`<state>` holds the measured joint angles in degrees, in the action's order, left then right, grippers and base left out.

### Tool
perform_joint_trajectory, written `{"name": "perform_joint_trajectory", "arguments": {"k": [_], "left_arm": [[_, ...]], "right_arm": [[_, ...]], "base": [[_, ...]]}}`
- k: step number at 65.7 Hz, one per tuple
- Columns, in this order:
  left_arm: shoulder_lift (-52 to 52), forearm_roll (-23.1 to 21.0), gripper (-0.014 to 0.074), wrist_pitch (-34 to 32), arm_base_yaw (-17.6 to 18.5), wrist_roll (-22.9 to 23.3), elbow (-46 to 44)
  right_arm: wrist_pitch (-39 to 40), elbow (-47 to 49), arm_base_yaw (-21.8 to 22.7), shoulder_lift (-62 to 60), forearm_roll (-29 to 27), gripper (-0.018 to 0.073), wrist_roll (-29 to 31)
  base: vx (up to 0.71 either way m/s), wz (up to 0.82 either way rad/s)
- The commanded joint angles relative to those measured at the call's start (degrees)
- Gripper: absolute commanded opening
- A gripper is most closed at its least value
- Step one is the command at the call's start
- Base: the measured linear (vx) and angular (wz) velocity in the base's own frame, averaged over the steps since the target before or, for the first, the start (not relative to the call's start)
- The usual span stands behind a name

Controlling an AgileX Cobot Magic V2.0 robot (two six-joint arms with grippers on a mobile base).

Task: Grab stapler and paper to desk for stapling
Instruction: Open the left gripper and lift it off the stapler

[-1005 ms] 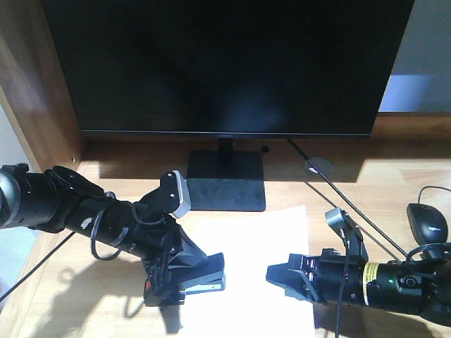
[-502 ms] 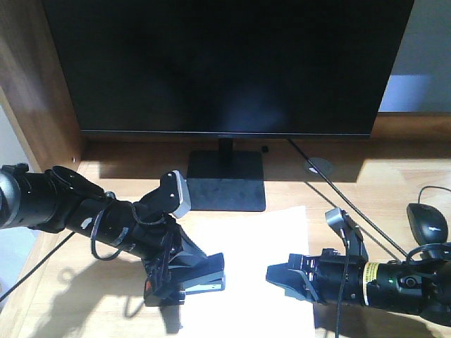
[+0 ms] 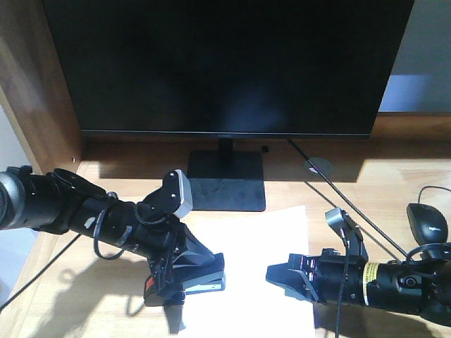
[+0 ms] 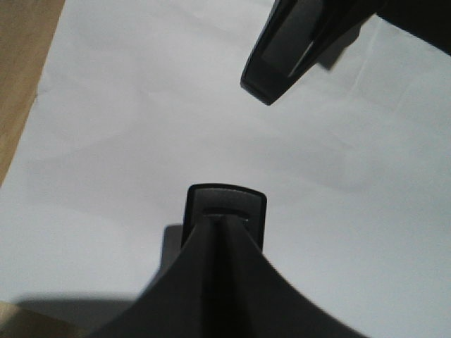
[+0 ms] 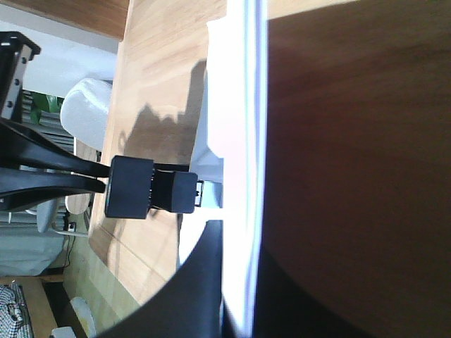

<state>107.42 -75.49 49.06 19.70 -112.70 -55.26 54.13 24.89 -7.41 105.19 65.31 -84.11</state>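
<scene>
Blank white paper sheet point(image 3: 257, 274) lies on light-wood worktop point(image 3: 394, 186). Left claw point(image 3: 189, 278) grasps black stapler point(image 3: 201, 280) at its edge; right claw point(image 3: 280, 276) closed. Stapling pending.

nothing we can actually read anywhere, tiny logo on the monitor point(image 3: 224, 134) bezel too small to make out, yellow band on the right arm point(image 3: 368, 273) has marks but way too blurry for us
</scene>
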Motion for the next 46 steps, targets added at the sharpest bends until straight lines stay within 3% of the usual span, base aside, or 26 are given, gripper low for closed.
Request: {"name": "perform_joint_trajectory", "arguments": {"k": [1, 27, 46], "left_arm": [[-1.0, -3.5, -0.0006, 2.5, 0.5, -0.9, -1.4], [6.9, -2.8, -0.0006, -0.4, 1.5, -1.4, -1.4], [7.1, -1.6, -0.0006, -0.7, 1.3, -1.2, -1.4]], "right_arm": [[4.2, 0.8, -0.1, -1.7, -0.8, -0.0002, 0.7], [5.0, 0.8, -0.1, -1.7, -0.8, -0.0002, 0.7], [5.5, 0.8, -0.1, -1.7, -0.8, -0.0002, 0.7]], "base": [[0.0, 0.0], [0.0, 0.0], [0.0, 0.0]]}}
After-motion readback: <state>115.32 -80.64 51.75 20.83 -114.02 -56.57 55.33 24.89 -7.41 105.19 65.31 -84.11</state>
